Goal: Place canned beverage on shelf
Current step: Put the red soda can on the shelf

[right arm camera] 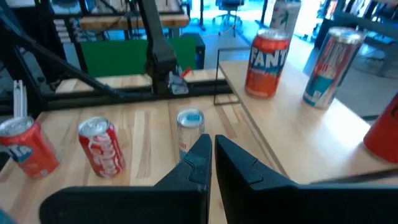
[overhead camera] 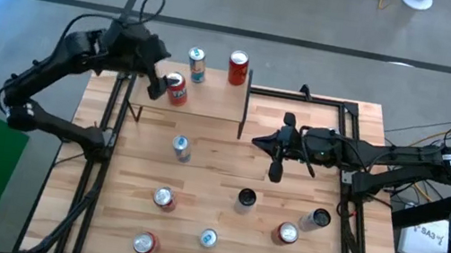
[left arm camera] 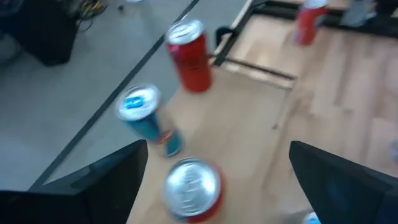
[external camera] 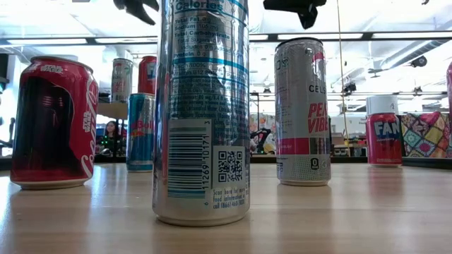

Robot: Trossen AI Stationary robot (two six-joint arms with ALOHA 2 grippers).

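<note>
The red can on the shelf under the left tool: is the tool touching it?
Apart. The left wrist view shows the left tool wide open, clear shelf visible between each finger and the red can.

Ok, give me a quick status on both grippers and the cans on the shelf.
Left gripper open over the red can on the light wood shelf. Right gripper shut, waiting above the table. Blue can and second red can also shelved; nothing in the way.

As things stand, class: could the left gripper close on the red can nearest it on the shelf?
Probably yes: the left gripper is open above the red can on the shelf, nothing between them.
</note>
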